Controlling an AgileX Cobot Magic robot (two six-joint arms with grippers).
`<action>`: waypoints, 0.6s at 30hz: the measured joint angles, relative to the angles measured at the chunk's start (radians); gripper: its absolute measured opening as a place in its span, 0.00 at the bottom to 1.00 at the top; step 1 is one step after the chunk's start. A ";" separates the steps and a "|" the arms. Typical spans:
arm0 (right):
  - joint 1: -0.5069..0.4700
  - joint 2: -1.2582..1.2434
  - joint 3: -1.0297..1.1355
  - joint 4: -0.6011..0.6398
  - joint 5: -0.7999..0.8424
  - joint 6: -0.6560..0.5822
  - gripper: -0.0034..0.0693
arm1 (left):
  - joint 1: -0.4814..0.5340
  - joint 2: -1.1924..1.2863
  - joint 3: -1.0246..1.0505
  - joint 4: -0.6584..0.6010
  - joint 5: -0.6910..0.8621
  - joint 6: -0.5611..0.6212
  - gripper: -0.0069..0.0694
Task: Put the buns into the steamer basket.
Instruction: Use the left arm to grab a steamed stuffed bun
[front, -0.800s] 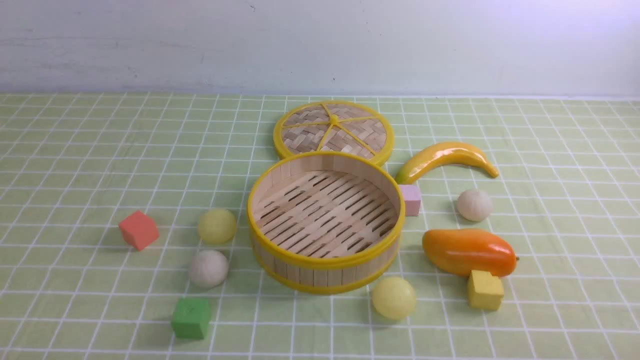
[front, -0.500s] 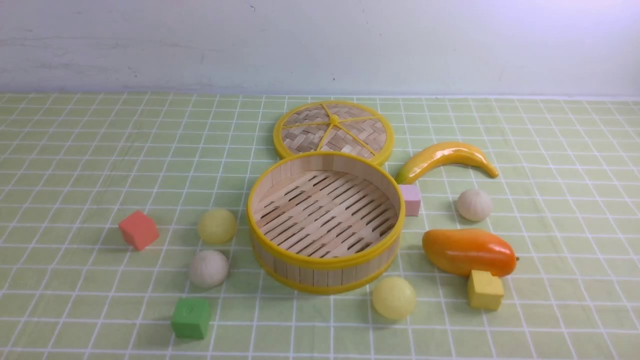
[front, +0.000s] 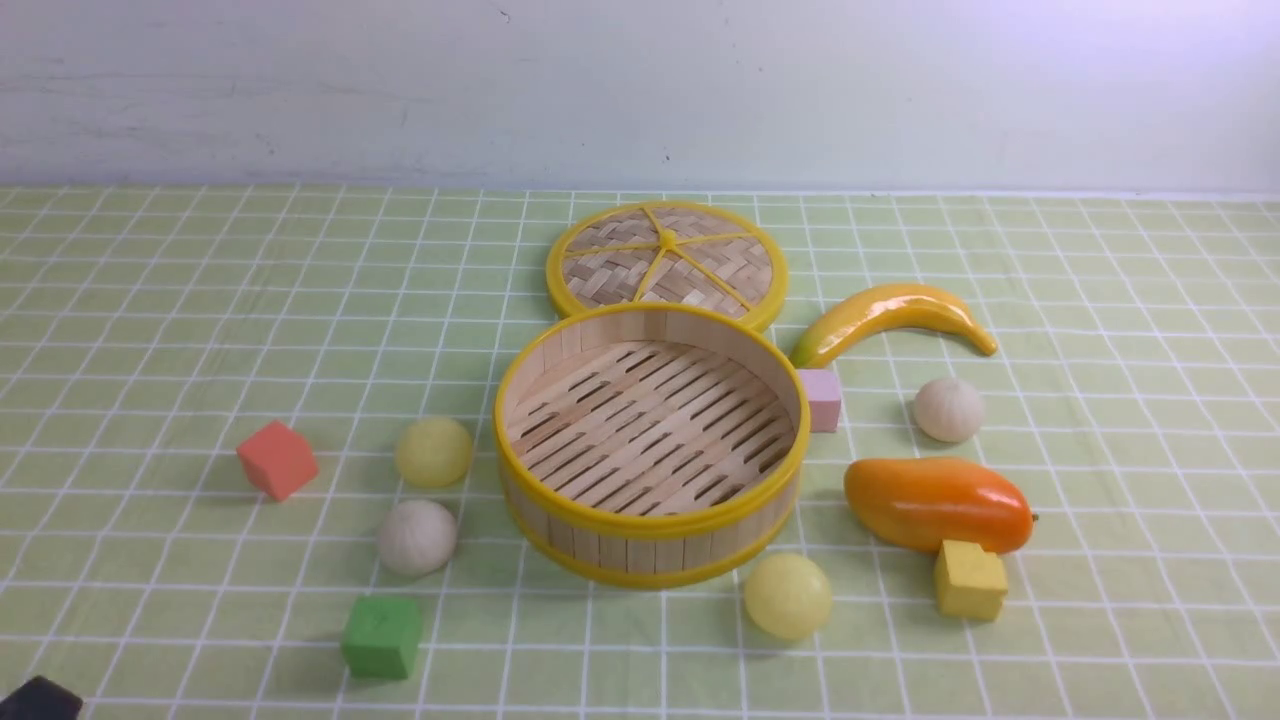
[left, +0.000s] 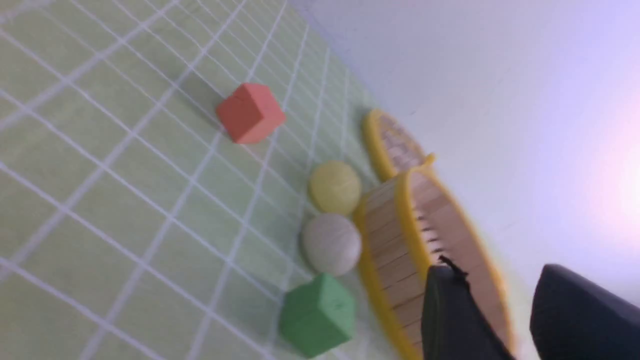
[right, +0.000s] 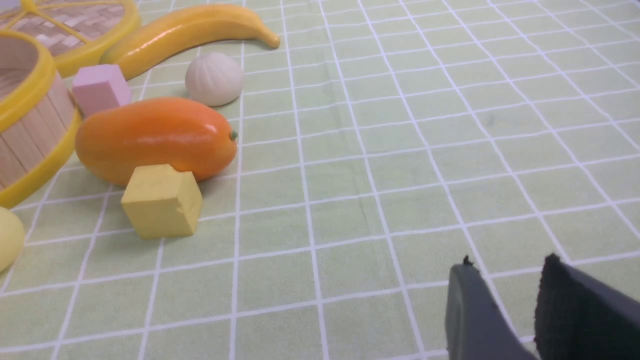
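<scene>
The steamer basket stands empty mid-table. To its left lie a pale yellow bun and an off-white bun. A second yellow bun lies at its front right, and a second off-white bun further right. My left gripper is open and empty, hovering low with the basket wall and the two left buns ahead of it. My right gripper is open over bare cloth, well right of the off-white bun. In the front view only a dark part of my left arm shows.
The woven lid lies behind the basket. A banana, a pink cube, an orange mango and a yellow cube crowd the right side. A red cube and a green cube sit left.
A dark part of my left arm has come into the front view's bottom left corner. The buns, basket and other objects have not moved.
</scene>
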 joint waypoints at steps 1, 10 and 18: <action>0.000 0.000 0.000 0.000 0.000 0.000 0.33 | 0.000 0.000 0.000 -0.024 -0.026 -0.015 0.40; 0.000 0.000 0.000 0.000 0.000 0.000 0.33 | 0.000 0.056 -0.192 -0.033 0.093 0.044 0.13; 0.000 0.000 0.000 0.000 0.000 0.000 0.35 | 0.000 0.572 -0.611 0.029 0.641 0.347 0.07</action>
